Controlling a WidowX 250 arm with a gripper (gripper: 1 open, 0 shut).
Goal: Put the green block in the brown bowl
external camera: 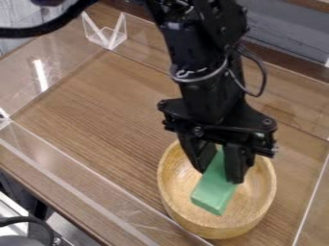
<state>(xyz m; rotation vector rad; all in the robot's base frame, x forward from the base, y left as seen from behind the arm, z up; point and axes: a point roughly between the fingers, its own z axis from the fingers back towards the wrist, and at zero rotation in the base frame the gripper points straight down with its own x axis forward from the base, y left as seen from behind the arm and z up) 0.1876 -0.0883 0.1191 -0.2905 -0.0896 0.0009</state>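
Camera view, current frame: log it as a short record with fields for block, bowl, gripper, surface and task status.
block: green block, tilted, upper end between the fingers, lower end down inside the bowl
bowl: brown bowl, on the table near its front edge
gripper: gripper shut on the block, pointing steeply down over the bowl
surface: wooden table, clear walls around it
task status: block in the bowl, not yet released

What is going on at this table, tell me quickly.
A black robot arm is putting a green block into a brown wooden bowl. Its gripper is shut on the upper end of the block and points steeply down over the bowl. The block hangs tilted inside the bowl's rim, its lower end down near the bottom. It has not been let go yet. All of this sits on a wooden table fenced by clear plastic walls.
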